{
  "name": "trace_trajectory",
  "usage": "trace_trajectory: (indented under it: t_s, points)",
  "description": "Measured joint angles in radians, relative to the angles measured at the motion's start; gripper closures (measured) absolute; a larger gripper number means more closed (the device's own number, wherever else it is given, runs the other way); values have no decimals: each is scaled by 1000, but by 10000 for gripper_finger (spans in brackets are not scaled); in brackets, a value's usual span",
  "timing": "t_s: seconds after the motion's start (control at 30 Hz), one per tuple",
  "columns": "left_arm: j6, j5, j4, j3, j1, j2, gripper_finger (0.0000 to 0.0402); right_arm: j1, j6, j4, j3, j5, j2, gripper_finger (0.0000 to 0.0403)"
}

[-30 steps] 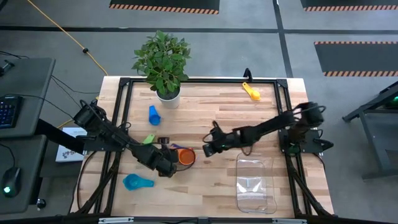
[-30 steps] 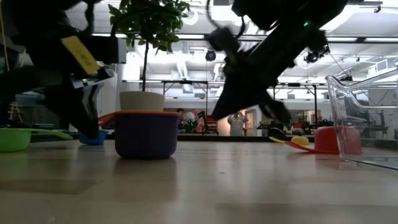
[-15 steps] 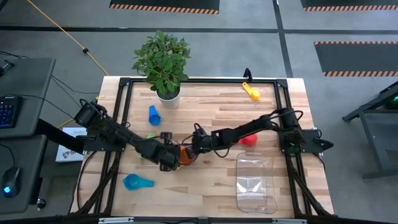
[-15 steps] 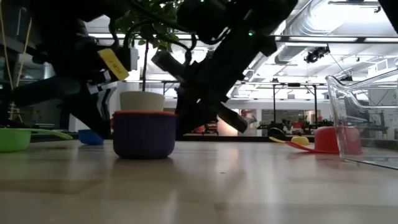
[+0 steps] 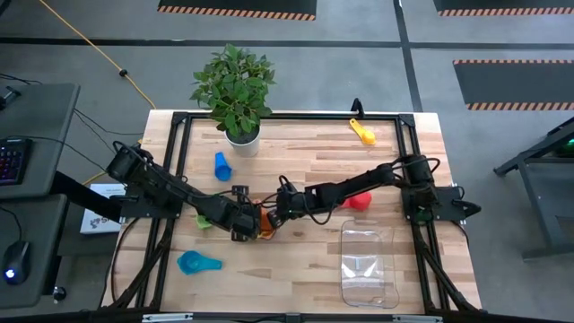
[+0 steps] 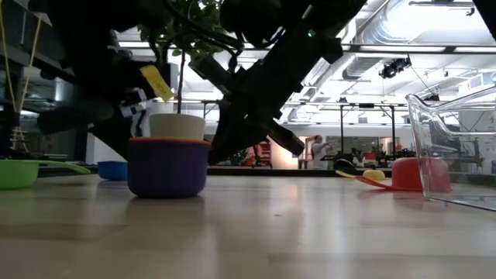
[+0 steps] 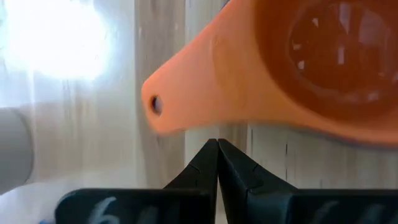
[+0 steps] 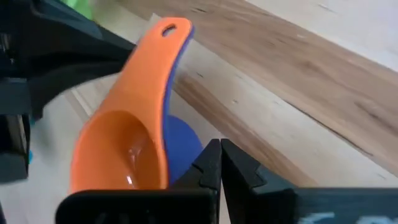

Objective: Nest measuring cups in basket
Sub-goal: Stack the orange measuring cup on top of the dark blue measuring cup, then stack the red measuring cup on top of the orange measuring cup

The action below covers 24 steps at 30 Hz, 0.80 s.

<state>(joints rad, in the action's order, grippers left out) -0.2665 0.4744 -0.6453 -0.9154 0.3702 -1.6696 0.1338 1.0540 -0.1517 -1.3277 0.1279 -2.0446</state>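
Note:
The orange cup [image 5: 263, 222] sits nested inside the dark blue cup [image 6: 167, 167], which stands on the table near its middle. My left gripper [image 5: 242, 224] is shut at their left side, with the orange handle [image 7: 186, 99] just ahead of its tips. My right gripper [image 5: 278, 215] is shut at their right side, beside the blue wall [image 8: 180, 140]. A green cup [image 5: 205, 221] lies partly hidden under the left arm. The red cup [image 5: 359, 200], yellow cup [image 5: 363, 135], a blue cup [image 5: 221, 166] and a light blue cup [image 5: 197, 262] lie apart. The clear basket [image 5: 368, 265] stands at the right near corner. My left gripper has its shut tips [image 7: 217, 149] right under the orange handle's free end [image 7: 180, 115], coming steeply down from the table's left; whether they touch it I cannot tell. My right gripper has its shut tips [image 8: 221, 155] beside the nested cups' right side; touching or not, I cannot tell.
A potted plant [image 5: 235, 90] in a white pot stands at the far edge. A black frame [image 5: 179, 161] runs round the table top. The basket holds nothing and bare wood lies between it and the nested cups. People stand in the room beyond the table.
My right gripper has swung from the table's middle toward the left and come down beside the nested orange and dark blue cups. The nested pair has slid a little toward the table's left. My left gripper has stayed close at their left side.

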Motion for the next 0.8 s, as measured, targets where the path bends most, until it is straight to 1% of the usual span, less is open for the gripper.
trace_trajectory:
  t_s: [0.07, 0.13, 0.2, 0.27, 0.43, 0.5, 0.57, 0.63, 0.73, 0.8]
  points:
    - [-11, -1, -34, 0, 3, 15, 401, -8, -21, -53, 0, -1, 16, 403]
    - [-45, -3, -111, 0, 4, 49, 401, -19, -45, -142, 0, -1, 41, 403]
    - [-94, -1, -152, 7, 4, 100, 401, -27, -87, -254, 1, 3, 84, 403]
    - [-142, -2, -161, 38, 3, 185, 401, -34, -138, -361, 1, 26, 138, 403]
    - [-195, -56, -11, 141, 4, 461, 401, -28, -197, -631, 1, 118, 278, 403]
    - [-196, -69, 51, 168, 4, 558, 401, -26, -190, -732, 0, 146, 320, 403]
    - [-201, -57, 90, 182, 4, 633, 401, -23, -149, -808, 19, 166, 358, 403]
    - [-209, -23, 112, 196, 4, 686, 401, -21, -82, -809, 85, 147, 407, 403]
    - [-213, 18, 137, 204, 1, 735, 401, -14, 85, -734, 218, 57, 479, 399]
    - [-213, 29, 127, 214, 1, 753, 401, -12, 173, -676, 287, 5, 520, 386]
